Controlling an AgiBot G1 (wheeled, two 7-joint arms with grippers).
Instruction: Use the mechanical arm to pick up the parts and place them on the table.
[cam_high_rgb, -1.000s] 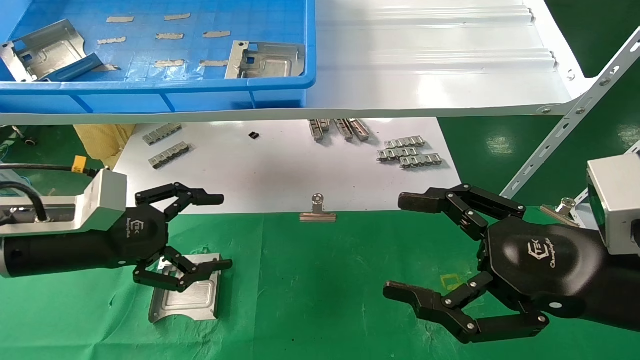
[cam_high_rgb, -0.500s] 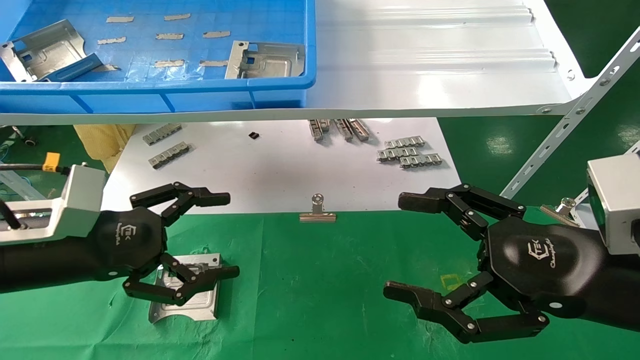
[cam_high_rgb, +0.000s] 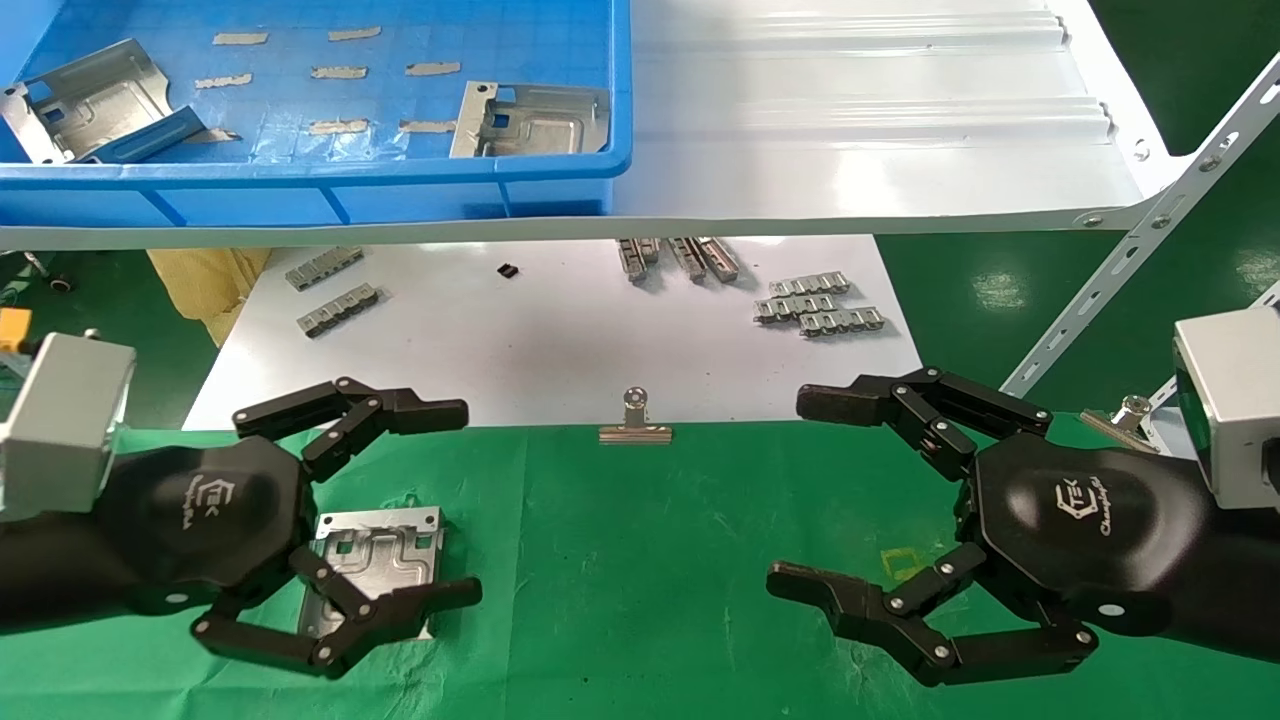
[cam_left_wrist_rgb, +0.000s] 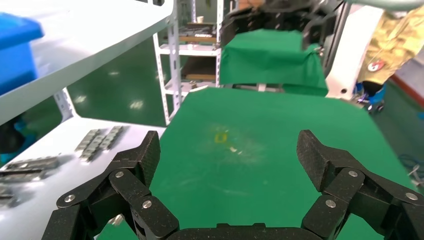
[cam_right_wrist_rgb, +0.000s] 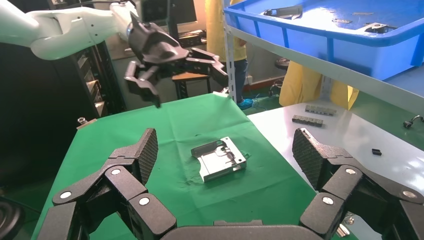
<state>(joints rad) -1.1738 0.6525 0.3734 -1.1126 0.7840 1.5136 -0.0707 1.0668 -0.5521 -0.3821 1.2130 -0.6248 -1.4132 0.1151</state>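
Note:
A silver sheet-metal part (cam_high_rgb: 385, 558) lies flat on the green cloth table (cam_high_rgb: 640, 560) at the front left; it also shows in the right wrist view (cam_right_wrist_rgb: 219, 159). My left gripper (cam_high_rgb: 470, 500) is open and empty, raised above the part, with its lower finger crossing the part's near edge in the head view. My right gripper (cam_high_rgb: 795, 490) is open and empty above the cloth at the right. Two more silver parts (cam_high_rgb: 535, 118) (cam_high_rgb: 85, 100) lie in the blue bin (cam_high_rgb: 320, 180) on the shelf.
A glossy white ribbed shelf (cam_high_rgb: 860, 130) overhangs the back. Under it a white board (cam_high_rgb: 520, 340) carries several grey ridged strips (cam_high_rgb: 815, 305) and a small black piece (cam_high_rgb: 508, 270). A silver binder clip (cam_high_rgb: 635, 420) sits at the board's front edge. A slanted metal shelf strut (cam_high_rgb: 1140, 240) stands at right.
My left gripper has risen higher above the part, still open. The part stays on the cloth. The right arm has not moved.

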